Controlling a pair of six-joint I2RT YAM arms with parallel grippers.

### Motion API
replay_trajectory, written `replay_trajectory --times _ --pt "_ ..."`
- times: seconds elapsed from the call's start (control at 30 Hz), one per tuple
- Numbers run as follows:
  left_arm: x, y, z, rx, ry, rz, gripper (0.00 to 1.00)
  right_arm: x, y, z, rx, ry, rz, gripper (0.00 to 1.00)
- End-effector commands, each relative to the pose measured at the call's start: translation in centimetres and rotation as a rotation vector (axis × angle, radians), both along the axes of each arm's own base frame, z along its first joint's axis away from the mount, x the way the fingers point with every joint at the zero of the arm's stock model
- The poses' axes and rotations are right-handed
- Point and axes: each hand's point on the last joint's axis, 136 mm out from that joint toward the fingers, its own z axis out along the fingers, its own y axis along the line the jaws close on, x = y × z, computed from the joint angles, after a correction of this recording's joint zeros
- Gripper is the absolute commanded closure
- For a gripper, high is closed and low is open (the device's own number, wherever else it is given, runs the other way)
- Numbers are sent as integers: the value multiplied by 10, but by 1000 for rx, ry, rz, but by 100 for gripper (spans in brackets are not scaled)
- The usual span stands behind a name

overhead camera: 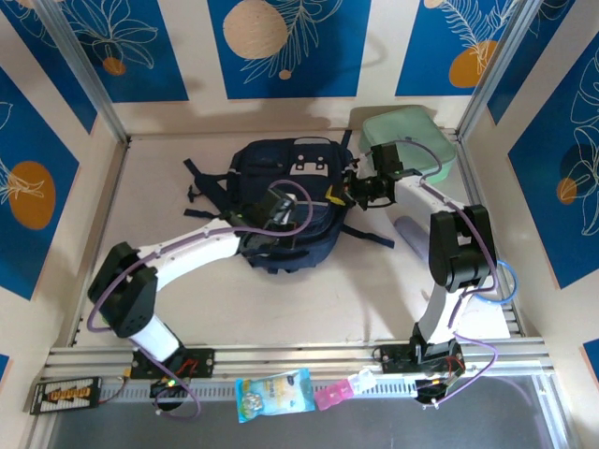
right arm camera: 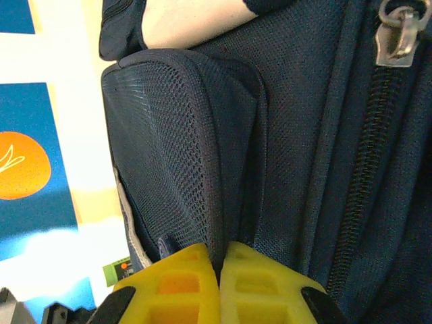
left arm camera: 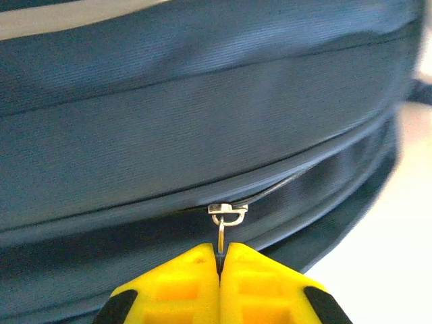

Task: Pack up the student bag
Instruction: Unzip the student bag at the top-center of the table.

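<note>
Two arms work on one backpack (overhead camera: 281, 164), which lies flat on the table (overhead camera: 309, 299), its straps spread out to either side. One left pincer (left arm camera: 219, 260) has its yellow fingertips pressed together on the thin metal zip pull (left arm camera: 222, 236); the slider sits just ahead of the tips, and the zip line runs off to either side of them across dark fabric, parted a little to the right of the slider. One right pincer (right arm camera: 219, 260) is likewise closed, its tips nipping a fold of the bag where the mesh side pocket (right arm camera: 169, 155) meets the body; the pocket rises ahead and to the left of the tips, and a second zip with one metal slider (right arm camera: 398, 34) runs ahead and to their right. Seen from above, the left arm leaves its base, folds sharply at the elbow and stretches its white forearm out low over the table to the bag's middle. The right arm stands up from its base, bends at a high dark elbow, and reaches forward and inward to the bag's side. One mint green case (overhead camera: 393, 131) lies just beyond the right pincer. One blue packet (overhead camera: 273, 393) and one pink packet (overhead camera: 329, 394) rest far behind both pincers, on the rail between the bases.
</note>
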Motion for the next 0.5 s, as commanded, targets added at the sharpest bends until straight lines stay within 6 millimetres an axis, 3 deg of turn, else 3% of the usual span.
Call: replay_trajectory --times 0.0,0.07,0.2,0.33,0.47 --pt "-18 45 -14 99 72 -14 100 35 -23 28 -43 -159 -61 100" --pt "-17 39 -10 84 69 -49 100 38 -24 29 -46 -155 -70 97" --pt "-21 4 7 -16 67 -135 100 31 -28 33 -51 -118 -116 72" --pt "-29 -34 25 -64 31 -236 100 5 -45 31 -82 -37 -240 49" --pt "-34 -71 34 -92 22 -311 100 -32 -58 22 -100 72 -368 45"
